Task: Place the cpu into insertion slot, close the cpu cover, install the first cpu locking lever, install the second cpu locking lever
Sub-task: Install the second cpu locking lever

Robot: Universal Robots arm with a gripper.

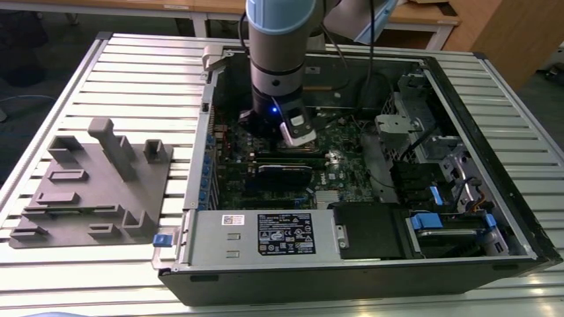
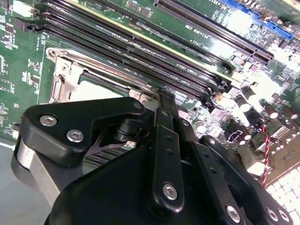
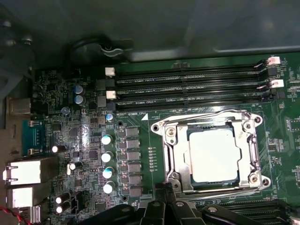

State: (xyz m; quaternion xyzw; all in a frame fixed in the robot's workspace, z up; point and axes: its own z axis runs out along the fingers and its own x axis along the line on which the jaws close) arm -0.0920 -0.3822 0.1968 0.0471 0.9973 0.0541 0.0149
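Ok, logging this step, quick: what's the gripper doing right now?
Gripper: low over the motherboard beside the socket, where the cpu sits under the closed cover. Cannot tell if open or shut; nothing visibly held.

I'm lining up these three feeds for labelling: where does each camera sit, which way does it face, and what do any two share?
Exterior view: off the arm, above and in front of the open computer case, looking down into it; the arm's lower column and wrist show.
First wrist view: on the arm, looking straight down at the motherboard and the cpu in the insertion slot; black gripper parts show.
Second wrist view: on the arm, looking slantwise across the board; black gripper linkage in front.
Both wrist views share the slot and long memory slots.
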